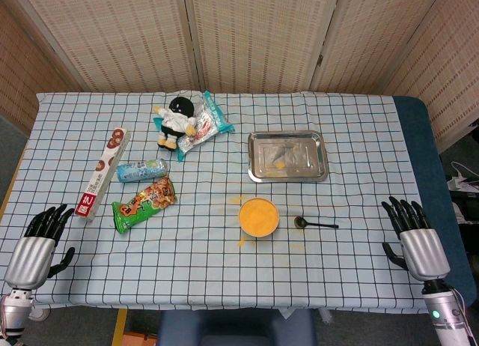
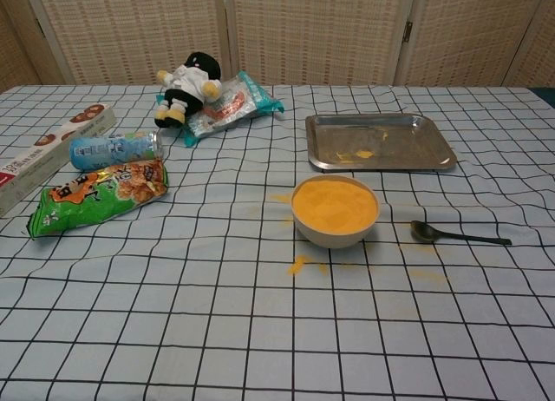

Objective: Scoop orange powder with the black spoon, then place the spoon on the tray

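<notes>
nearest us, low at the bench edge: the left hand (image 1: 41, 245) and right hand (image 1: 415, 237), both with fingers spread and holding nothing, both well apart from the work; neither shows in the chest view.

checked cloth (image 2: 217, 331) covers the bench. the bowl of orange powder (image 2: 335, 208) sits mid-bench, filled close to the rim, with spilled powder (image 2: 297, 264) on the cloth just in front of it. the black spoon (image 2: 458, 235) lies flat to the right of the bowl, near but apart, scoop end toward the bowl, handle pointing to the right-hand side. the tray (image 2: 434, 156) lies behind the bowl, bare but for an orange smear. snacks and a plush doll (image 2: 185, 87) sit far left, out of the way.

we judge the spoon light, thin, stiff and lying low, so awkward to lift off the cloth; we would pinch the handle near its far end with the right hand. the powder looks loose and spills easily, so we would keep the scoop level.
</notes>
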You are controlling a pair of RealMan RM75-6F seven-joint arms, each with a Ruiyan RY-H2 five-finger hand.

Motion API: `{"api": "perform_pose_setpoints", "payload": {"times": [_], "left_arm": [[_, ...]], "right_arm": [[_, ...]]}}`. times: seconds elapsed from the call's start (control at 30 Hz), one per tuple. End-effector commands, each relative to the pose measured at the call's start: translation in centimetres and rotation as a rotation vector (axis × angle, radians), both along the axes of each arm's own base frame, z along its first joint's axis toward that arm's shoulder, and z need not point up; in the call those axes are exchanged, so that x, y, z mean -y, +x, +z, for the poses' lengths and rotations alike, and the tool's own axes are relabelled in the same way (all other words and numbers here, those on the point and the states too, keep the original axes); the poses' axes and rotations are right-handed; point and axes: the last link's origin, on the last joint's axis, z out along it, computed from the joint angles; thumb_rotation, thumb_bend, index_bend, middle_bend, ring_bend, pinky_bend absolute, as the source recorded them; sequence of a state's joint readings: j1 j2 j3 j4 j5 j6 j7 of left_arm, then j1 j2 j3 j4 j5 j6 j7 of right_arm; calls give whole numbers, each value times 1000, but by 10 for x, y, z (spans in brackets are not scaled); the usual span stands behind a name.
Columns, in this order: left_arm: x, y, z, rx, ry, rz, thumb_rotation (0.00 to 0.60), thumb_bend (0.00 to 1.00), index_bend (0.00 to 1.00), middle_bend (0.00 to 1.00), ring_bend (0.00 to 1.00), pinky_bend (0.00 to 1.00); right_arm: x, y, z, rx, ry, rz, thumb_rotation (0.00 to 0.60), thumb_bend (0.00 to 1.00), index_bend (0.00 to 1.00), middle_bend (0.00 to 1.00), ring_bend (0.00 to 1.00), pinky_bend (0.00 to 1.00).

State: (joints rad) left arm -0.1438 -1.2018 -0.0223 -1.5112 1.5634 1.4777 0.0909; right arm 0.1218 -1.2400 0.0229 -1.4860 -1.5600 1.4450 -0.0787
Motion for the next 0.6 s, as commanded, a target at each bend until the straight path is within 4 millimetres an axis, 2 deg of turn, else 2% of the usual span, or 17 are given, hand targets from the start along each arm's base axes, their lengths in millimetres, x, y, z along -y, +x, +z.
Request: {"api": "perform_pose_setpoints", "payload": {"times": [0.03, 0.2, 0.37, 0.6], "left_arm": [[1, -3, -3, 0, -13, 10, 600, 390, 0, 0, 0, 94], [-2, -1, -3, 14, -15, 8, 600, 390, 0, 0, 0, 94], [-6, 1, -4, 25, -26, 0, 600, 391, 0, 0, 0, 95], [-9, 2, -5, 39, -48, -1, 600, 390, 0, 0, 0, 95]], "right_arm": [[0, -3, -2, -8, 17, -22, 600, 276, 0, 0, 0, 0], [6, -11, -11, -6, 67, -76, 600, 276, 0, 0, 0, 0], [31, -10, -25, 2, 158, -100, 600, 277, 13, 0, 0, 0], [75, 12, -55, 0, 214, -73, 600, 276, 289, 0, 0, 0]]}}
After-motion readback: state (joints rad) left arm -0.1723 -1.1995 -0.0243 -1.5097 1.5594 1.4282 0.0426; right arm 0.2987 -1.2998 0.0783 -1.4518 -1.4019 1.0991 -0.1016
